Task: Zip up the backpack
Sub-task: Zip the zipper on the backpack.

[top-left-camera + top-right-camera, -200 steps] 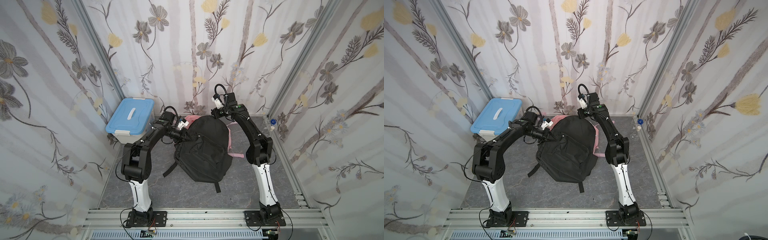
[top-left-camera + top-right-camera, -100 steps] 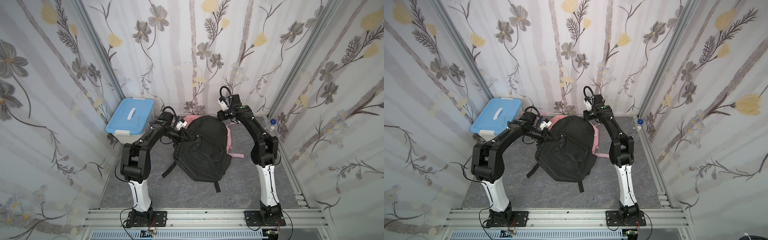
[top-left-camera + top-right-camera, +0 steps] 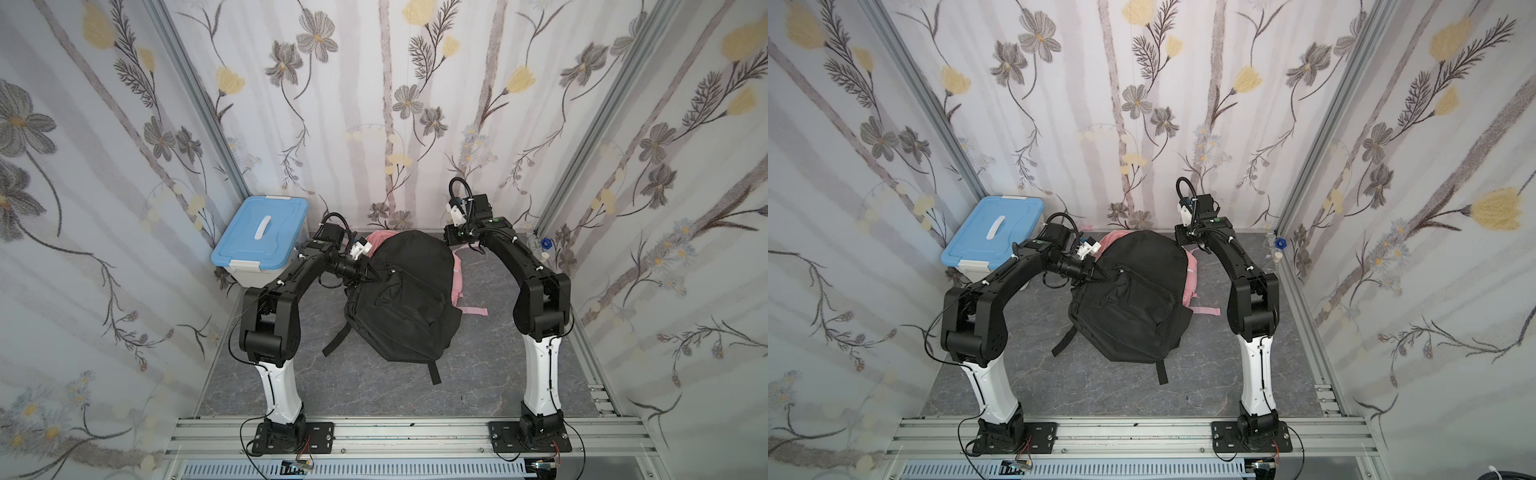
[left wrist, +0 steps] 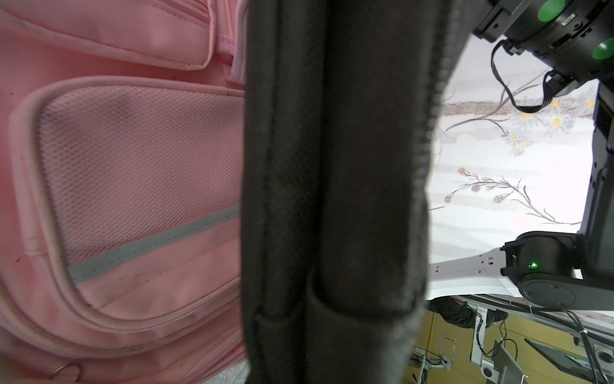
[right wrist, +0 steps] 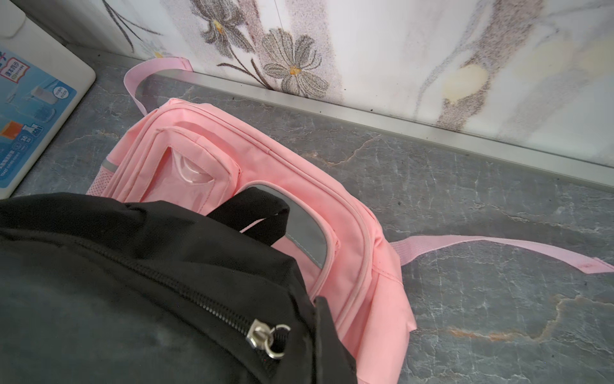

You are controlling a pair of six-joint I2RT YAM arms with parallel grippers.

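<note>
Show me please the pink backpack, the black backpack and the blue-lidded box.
pink backpack [image 5: 375,299], right wrist view, on its side fabric.
black backpack [image 3: 407,299], in a top view, on its front panel.
blue-lidded box [image 3: 241,245], in a top view, on its lid.

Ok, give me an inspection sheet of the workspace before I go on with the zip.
Surface: grey marbled tabletop, no spills seen.
Job's things: black backpack lies on top of the pink backpack; its main zip is partly in view.
Clutter: pink backpack; blue-lidded box, far left corner; blue-capped bottle, far right corner.
Grippers: left gripper shut at the black backpack's far left edge, grip on fabric unclear; right gripper shut, raised beside the packs, fingertips hidden.
Cables: black cable loops at both wrists; no snag seen.
Surroundings: floral walls on three sides; aluminium rail in front.
</note>
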